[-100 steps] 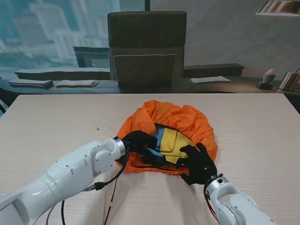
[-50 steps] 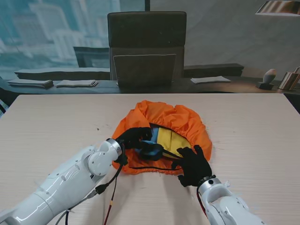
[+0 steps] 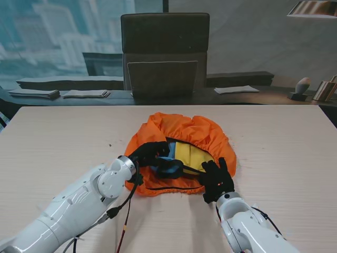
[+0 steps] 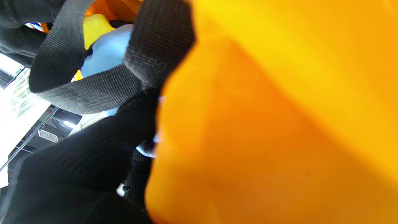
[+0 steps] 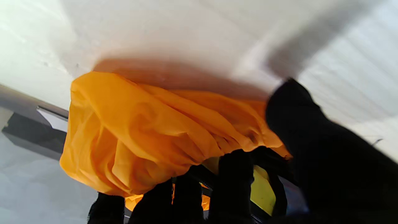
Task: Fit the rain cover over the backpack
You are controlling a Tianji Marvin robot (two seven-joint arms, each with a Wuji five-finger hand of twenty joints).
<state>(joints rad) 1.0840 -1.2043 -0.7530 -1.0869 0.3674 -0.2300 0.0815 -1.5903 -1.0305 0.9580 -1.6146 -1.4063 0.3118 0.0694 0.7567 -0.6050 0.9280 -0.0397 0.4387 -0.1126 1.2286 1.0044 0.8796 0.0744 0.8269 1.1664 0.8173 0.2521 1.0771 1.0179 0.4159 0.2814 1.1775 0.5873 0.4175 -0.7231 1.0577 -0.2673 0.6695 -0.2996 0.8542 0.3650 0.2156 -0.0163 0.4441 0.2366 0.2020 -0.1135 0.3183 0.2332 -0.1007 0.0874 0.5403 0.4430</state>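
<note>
From my remote station, the orange rain cover [image 3: 181, 132] sits bunched over the yellow-and-blue backpack [image 3: 190, 156] at the middle of the pale wooden surface [image 3: 63, 137], its elastic hem open on the near side so the pack shows through. My left hand [image 3: 149, 154], gloved in black, reaches in from the left edge of the cover, its fingers [image 3: 158, 149] curled around what looks like a black webbing strap [image 4: 93, 90]; the left wrist view is mostly filled by blurred orange fabric, so I cannot say for certain that the strap is clamped rather than merely hooked. My right hand [image 3: 217, 179] lies at the near right rim of the cover, fingers [image 5: 231, 174] spread wide and pressed on the hem, their tips tucked at the fabric's edge over the yellow panel; whether they pinch the cloth I cannot tell. A thin black cord [image 3: 168, 188] of the hem runs along the near side between the two hands. Beyond the surface, on the far side, stands a dark chair [image 3: 165, 52], with papers [image 3: 236, 89] on a low ledge to its right.
</note>
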